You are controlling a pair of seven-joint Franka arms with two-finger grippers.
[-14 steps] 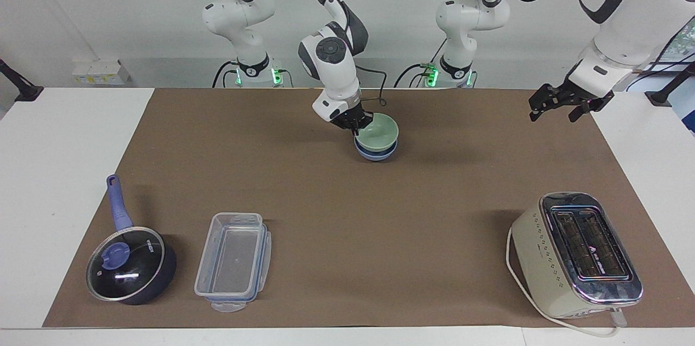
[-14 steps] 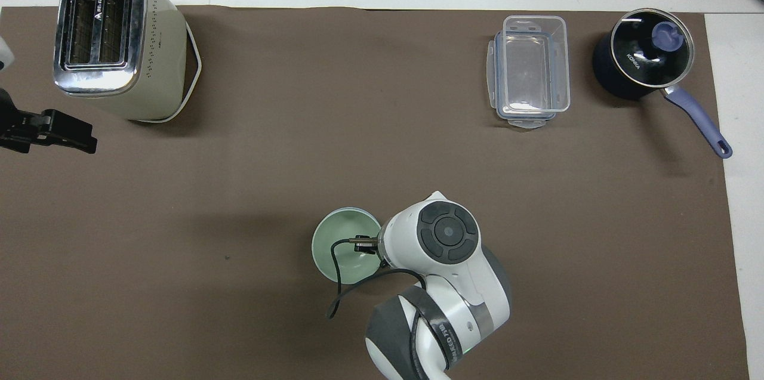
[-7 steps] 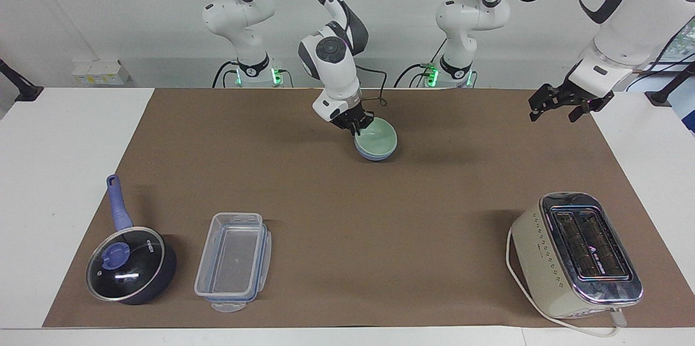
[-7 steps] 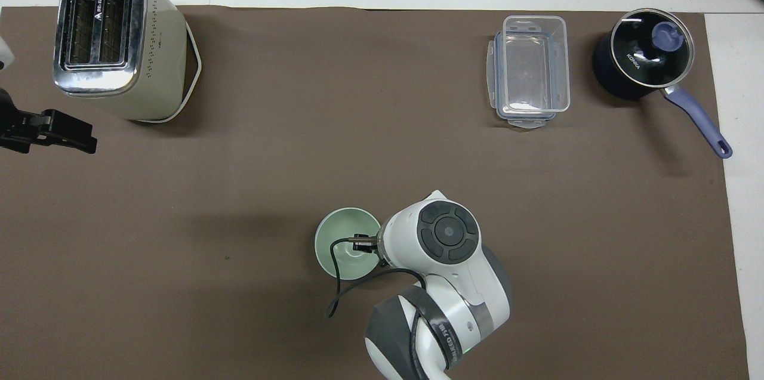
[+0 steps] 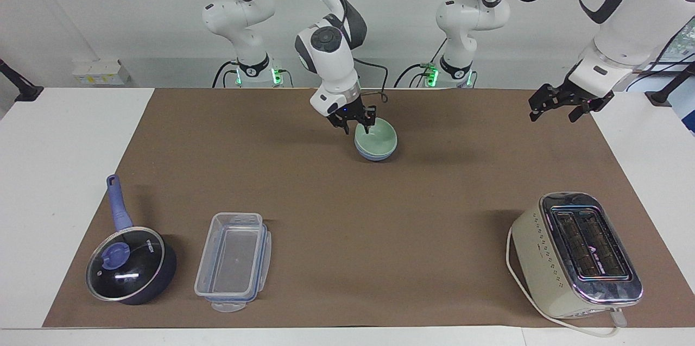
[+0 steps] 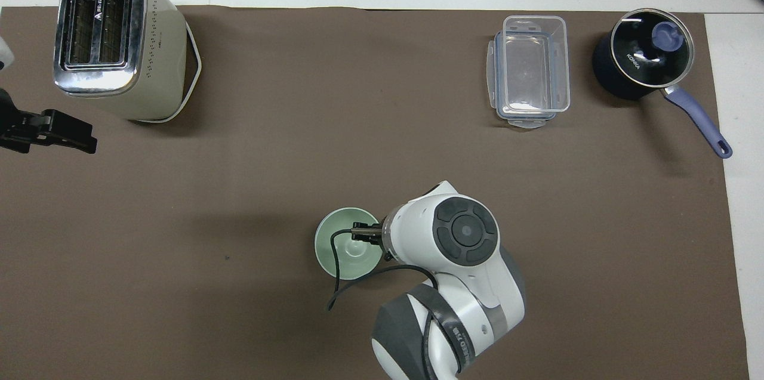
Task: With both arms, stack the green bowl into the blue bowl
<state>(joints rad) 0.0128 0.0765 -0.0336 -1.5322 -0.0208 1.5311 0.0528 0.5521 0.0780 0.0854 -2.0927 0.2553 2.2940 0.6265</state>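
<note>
The green bowl (image 5: 378, 137) sits nested in the blue bowl (image 5: 374, 156), near the robots' edge of the brown mat at mid-table. Only the blue bowl's lower band shows under it; from overhead the green bowl (image 6: 345, 250) covers it. My right gripper (image 5: 357, 127) is open, just above the green bowl's rim on the side toward the right arm's end. One finger is outside the rim and one is over the inside, holding nothing. In the overhead view the right gripper (image 6: 365, 235) overlaps the bowl's edge. My left gripper (image 5: 554, 114) waits open in the air over the mat's edge at the left arm's end.
A cream toaster (image 5: 576, 255) stands at the left arm's end, far from the robots. A clear plastic container (image 5: 233, 262) and a dark blue lidded saucepan (image 5: 131, 265) with a purple handle sit toward the right arm's end, also far from the robots.
The right gripper opened and let go of the green bowl, which settled level into the blue bowl. The gripper rose slightly. The left arm has not moved.
</note>
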